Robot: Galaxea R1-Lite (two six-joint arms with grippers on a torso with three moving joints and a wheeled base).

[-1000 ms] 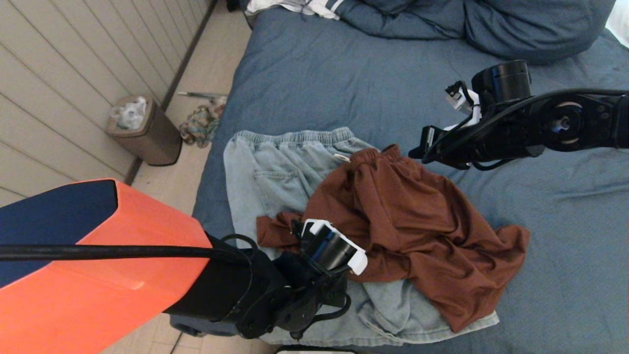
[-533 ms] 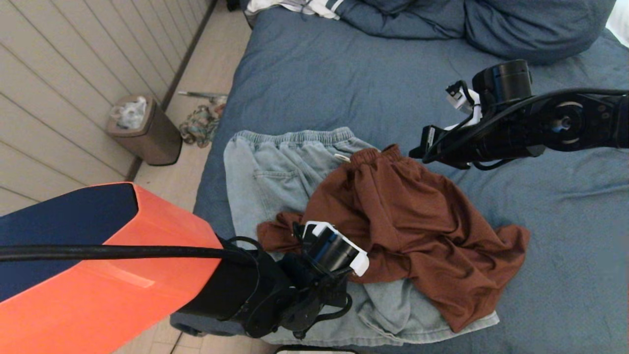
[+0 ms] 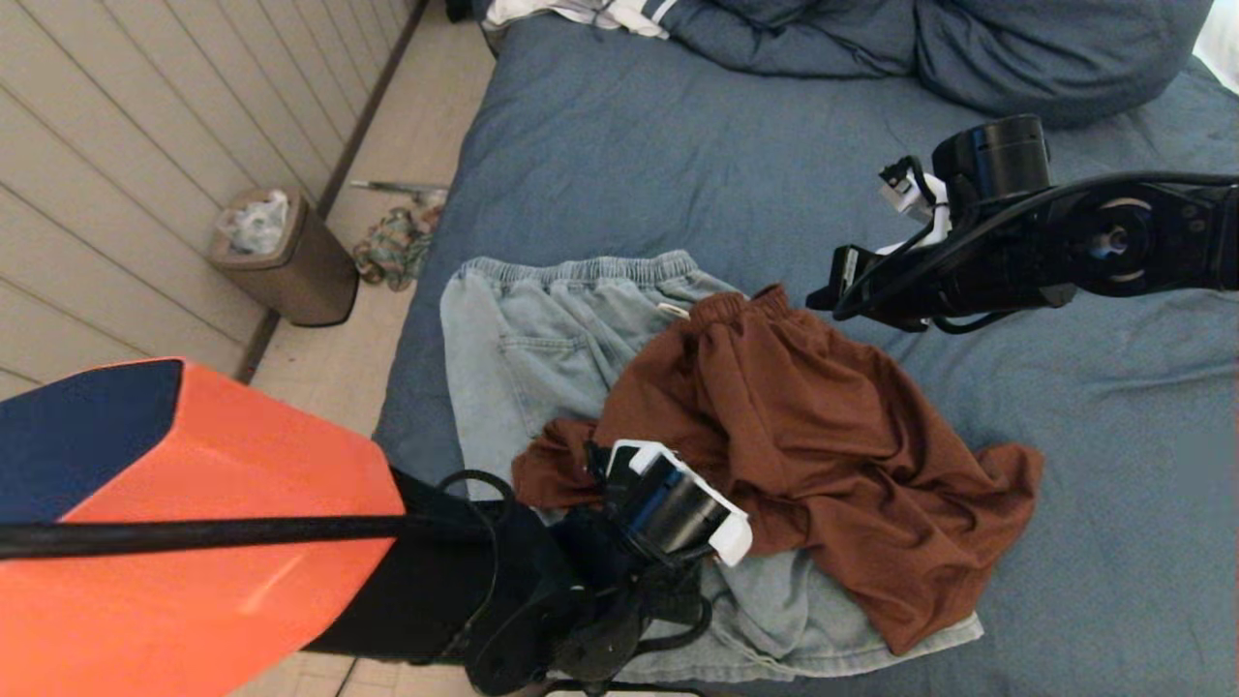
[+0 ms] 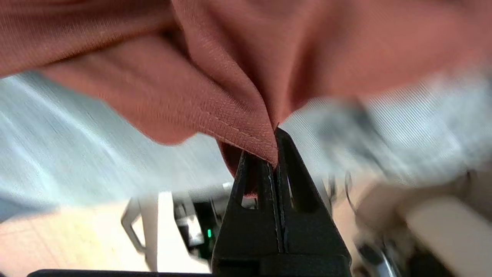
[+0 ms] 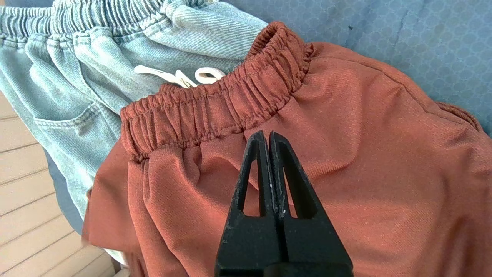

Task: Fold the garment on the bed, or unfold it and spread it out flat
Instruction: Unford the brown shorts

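Note:
Crumpled rust-brown shorts (image 3: pixel 823 436) lie partly on top of pale denim shorts (image 3: pixel 542 339) on the slate-blue bed (image 3: pixel 678 165). In the left wrist view, my left gripper (image 4: pixel 275 144) is shut on a hemmed corner of the brown shorts (image 4: pixel 238 127) at their near left end. Its wrist (image 3: pixel 673 503) hides the fingers in the head view. My right gripper (image 5: pixel 266 135) is shut with nothing in it. It hovers just above the brown fabric, below the gathered waistband (image 5: pixel 215 104), at the garment's far end (image 3: pixel 823 295).
Blue pillows and bedding (image 3: pixel 968 48) are heaped at the head of the bed, with a white striped garment (image 3: pixel 581 12) beside them. On the floor to the left stand a brown bin (image 3: pixel 281 257) and a small heap of cloth (image 3: pixel 392 247). The bed's left edge runs beside the denim.
My left arm has shifted slightly nearer and to the right, drawing the pinched brown corner with it. The right arm has barely moved.

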